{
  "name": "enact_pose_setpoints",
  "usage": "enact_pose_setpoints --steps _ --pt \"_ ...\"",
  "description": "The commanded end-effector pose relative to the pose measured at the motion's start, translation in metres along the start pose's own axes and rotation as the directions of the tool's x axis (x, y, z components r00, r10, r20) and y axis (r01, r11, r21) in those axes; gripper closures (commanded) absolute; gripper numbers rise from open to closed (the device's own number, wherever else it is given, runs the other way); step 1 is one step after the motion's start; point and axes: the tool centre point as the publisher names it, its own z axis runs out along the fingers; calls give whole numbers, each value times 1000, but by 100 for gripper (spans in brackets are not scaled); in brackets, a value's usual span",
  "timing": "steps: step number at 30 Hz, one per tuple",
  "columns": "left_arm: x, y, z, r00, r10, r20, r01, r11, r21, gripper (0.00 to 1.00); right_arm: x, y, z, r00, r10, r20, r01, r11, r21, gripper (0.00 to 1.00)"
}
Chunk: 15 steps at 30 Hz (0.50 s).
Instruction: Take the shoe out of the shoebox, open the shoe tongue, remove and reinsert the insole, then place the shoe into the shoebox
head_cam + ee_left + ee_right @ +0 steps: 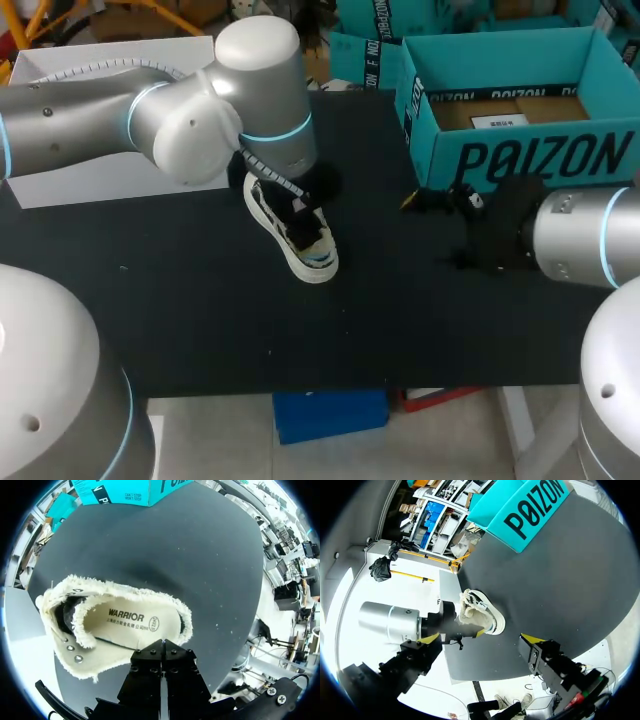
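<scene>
my left pincer (162, 647): closed at shoe's (100, 655) heel
my right pincer (479, 639): open, beside box (520, 160)
shoe: on table (180, 300), insole (130, 622) inside

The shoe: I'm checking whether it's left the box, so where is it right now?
In the head view the shoe sits on the black table, out of the teal shoebox to its right, directly under the left arm.

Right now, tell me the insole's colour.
Cream with dark print, the insole inside the shoe; clearest in the left wrist view.
</scene>
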Motion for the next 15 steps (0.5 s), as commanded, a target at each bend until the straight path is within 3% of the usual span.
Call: enact_pose_setpoints --steps 1,15 --pt "-3 -10 10 1000 1 -12 -1 1000 -14 100 -5 2 -4 1000 8 -10 -8 999 31 0" --pt "-7 -23 26 999 11 -37 -13 999 -48 100 -5 2 -4 1000 8 -10 -8 999 31 0"
